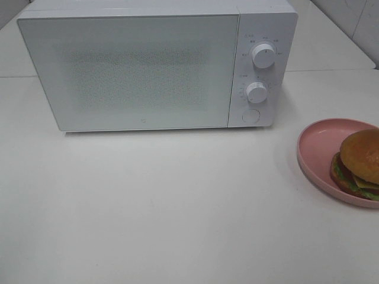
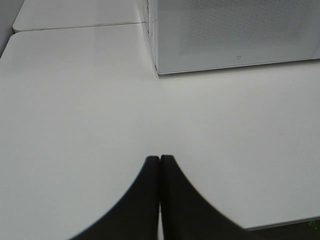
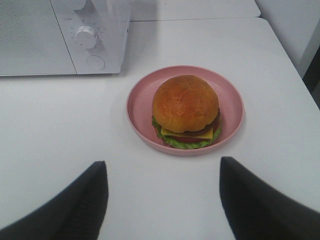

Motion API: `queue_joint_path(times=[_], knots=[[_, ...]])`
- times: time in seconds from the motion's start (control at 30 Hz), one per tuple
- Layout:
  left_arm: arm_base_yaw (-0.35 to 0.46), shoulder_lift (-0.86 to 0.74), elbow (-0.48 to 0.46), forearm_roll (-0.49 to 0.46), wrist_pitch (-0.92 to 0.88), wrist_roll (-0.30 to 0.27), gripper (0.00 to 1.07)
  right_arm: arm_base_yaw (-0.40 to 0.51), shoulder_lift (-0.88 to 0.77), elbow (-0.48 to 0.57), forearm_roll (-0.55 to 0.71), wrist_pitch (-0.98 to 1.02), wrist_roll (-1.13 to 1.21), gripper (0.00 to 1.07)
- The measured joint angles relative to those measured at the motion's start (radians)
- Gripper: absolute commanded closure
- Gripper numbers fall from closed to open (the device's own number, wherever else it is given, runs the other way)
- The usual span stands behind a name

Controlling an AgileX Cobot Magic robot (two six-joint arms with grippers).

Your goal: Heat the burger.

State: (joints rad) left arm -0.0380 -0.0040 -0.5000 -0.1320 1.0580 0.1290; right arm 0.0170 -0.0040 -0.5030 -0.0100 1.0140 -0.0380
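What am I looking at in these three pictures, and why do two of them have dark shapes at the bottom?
One camera looks down from high up on a white table with a closed white microwave oven and a round golden-bun burger on a pink plate. The other two cameras ride on the robot's two wrists. The dark shapes are each arm's jaws: the left gripper is shut and holds nothing, the right gripper stands open well above table height. Nothing is held.

Only illegible dial markings on microwave (image 1: 148, 65).
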Motion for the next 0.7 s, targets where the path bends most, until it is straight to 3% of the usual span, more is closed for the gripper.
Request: queue_joint_path(times=[0.7], knots=[[0.000,0.000,0.000,0.000,0.000,0.000,1.06,0.000,0.000,0.000,0.000,0.000,0.000,0.46]])
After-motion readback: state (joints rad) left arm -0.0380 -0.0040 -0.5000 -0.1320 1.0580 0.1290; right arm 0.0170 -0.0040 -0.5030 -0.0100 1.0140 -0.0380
